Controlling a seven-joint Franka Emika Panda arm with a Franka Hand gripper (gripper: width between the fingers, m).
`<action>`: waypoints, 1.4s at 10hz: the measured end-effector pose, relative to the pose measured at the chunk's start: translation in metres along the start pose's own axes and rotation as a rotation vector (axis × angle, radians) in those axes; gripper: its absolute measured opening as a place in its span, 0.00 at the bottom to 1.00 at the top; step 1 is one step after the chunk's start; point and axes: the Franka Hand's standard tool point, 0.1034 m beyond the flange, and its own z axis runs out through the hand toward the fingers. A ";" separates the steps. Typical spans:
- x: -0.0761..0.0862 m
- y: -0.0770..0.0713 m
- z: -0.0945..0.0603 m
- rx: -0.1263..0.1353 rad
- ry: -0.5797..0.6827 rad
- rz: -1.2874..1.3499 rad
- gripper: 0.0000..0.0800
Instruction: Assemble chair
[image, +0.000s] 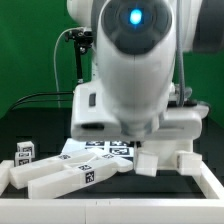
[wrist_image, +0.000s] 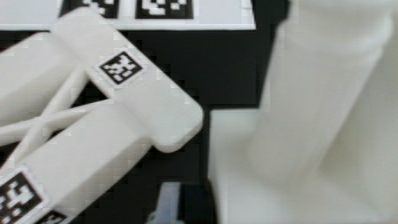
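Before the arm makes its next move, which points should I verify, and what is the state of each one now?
1. State of gripper: cannot tell, only a sliver shows.
2. Anything in gripper: cannot tell.
3. Is the tagged part lying flat, tag readable: ok.
4. Gap between tagged part and block: cannot tell, they look very close.
5. Tags of marker board in sight: ok.
6. Is the small part apart from the others: ok.
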 end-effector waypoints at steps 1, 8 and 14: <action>0.003 -0.002 -0.001 -0.019 -0.059 -0.010 0.04; 0.027 0.012 0.007 -0.001 -0.112 0.018 0.04; 0.030 0.003 0.012 -0.002 -0.122 0.041 0.04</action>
